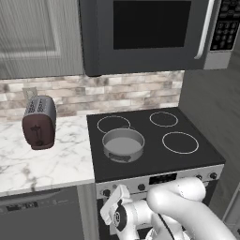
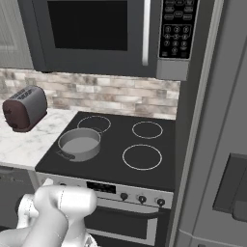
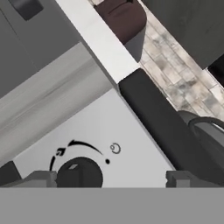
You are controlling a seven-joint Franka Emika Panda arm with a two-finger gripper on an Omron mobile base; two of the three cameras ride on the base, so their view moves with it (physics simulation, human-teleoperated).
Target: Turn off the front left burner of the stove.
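The stove (image 1: 154, 161) is a black glass range with white ring burners and a silver front panel (image 1: 183, 179). A grey pan (image 1: 123, 144) sits on the front left burner and covers its ring. In the hand view my gripper (image 3: 109, 179) is open, close up against the silver panel (image 3: 131, 153). A dark round knob (image 3: 79, 173) with a curved arrow mark above it lies between the fingertips (image 3: 41, 178), nearer the left one. From the left base view my hand reaches up to the panel's left end, just below the pan.
A dark red toaster (image 1: 39, 122) stands on the marble counter (image 1: 56, 164) left of the stove. A microwave (image 1: 150, 33) hangs above the cooktop. More knobs (image 2: 141, 198) and a display (image 2: 101, 187) line the panel. A tall grey refrigerator (image 2: 212, 120) borders the stove's right side.
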